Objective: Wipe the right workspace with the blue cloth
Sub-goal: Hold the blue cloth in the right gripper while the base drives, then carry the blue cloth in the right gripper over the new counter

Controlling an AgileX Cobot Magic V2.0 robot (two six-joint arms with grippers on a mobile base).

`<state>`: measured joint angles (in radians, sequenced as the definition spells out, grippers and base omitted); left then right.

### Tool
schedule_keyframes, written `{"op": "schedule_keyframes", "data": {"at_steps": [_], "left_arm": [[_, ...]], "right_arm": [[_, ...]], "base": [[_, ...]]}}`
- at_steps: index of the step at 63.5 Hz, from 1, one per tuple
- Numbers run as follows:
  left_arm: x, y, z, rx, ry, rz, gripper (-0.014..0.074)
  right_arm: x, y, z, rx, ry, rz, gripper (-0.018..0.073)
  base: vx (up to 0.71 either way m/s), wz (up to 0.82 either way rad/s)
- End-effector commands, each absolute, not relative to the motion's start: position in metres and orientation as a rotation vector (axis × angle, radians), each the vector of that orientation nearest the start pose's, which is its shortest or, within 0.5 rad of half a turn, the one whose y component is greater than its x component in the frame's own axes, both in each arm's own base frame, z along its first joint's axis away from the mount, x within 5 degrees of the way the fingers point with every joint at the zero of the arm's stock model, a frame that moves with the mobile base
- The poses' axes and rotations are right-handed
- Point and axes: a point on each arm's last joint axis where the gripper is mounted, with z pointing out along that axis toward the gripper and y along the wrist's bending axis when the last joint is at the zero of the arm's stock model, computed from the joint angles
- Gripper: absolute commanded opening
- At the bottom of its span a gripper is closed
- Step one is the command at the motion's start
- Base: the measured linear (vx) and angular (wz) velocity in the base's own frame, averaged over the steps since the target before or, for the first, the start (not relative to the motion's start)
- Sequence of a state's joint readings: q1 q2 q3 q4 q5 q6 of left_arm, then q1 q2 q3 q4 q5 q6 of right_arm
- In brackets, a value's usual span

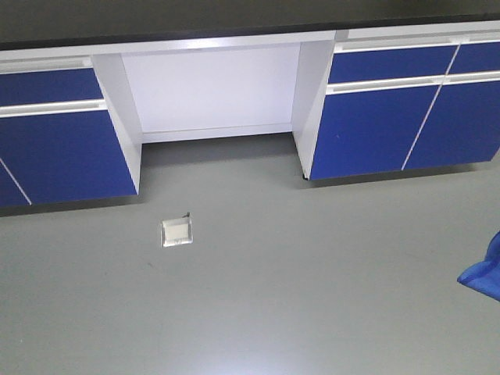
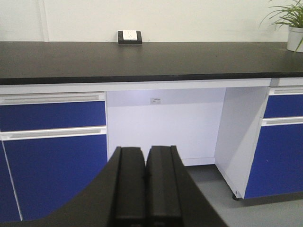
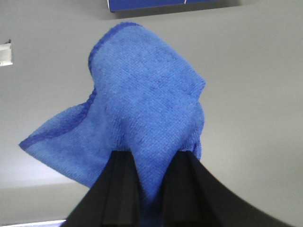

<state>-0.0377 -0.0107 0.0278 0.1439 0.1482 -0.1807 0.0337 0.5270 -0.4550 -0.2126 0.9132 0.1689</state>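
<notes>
Cloth [image 3: 142,94] tight in right pincer [image 3: 152,160].

I see the blue cloth [image 3: 147,104] pinched between the right fingers [image 3: 124,189]. Royal blue microfibre, stitched edge, bunched, hanging in loose folds above the grey floor [image 3: 255,71]. Front view: only a corner at the right edge. Bench ahead [image 2: 142,61]: wide, matte black, with a small white-faced black box [image 2: 129,37] at its back edge.

The blue cloth [image 1: 483,275] was cut off by the front view's right edge, and the potted plant [image 2: 295,37] by the left wrist view's corner.
</notes>
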Motion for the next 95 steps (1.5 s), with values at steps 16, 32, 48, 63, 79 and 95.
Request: {"op": "schedule_keyframes", "data": {"at_steps": [16,32,48,63,79,95], "left_arm": [[0.0568,-0.0015,0.1888,-0.009,1.583,-0.06,-0.0006],[0.0568,-0.0015,0.1888,-0.009,1.583,-0.06,-0.0006],[0.0568,-0.0015,0.1888,-0.009,1.583,-0.06,-0.0006],[0.0568,-0.0015,0.1888,-0.009,1.583,-0.06,-0.0006],[0.0568,-0.0015,0.1888,-0.009,1.583,-0.06,-0.0006],[0.0568,-0.0015,0.1888,-0.009,1.583,-0.06,-0.0006]], "right_arm": [[0.0882,-0.013,0.2669,0.057,2.364,-0.187,-0.0004],[0.0882,-0.013,0.2669,0.057,2.364,-0.187,-0.0004],[0.0882,-0.0131,0.267,0.057,2.364,-0.188,-0.0004],[0.0882,-0.013,0.2669,0.057,2.364,-0.187,-0.0004],[0.0882,-0.013,0.2669,0.057,2.364,-0.187,-0.0004],[0.0882,-0.013,0.2669,0.057,2.364,-0.187,-0.0004]], "base": [[0.37,0.03],[0.42,0.05],[0.44,0.06],[0.43,0.04],[0.41,0.07],[0.39,0.11]]}}
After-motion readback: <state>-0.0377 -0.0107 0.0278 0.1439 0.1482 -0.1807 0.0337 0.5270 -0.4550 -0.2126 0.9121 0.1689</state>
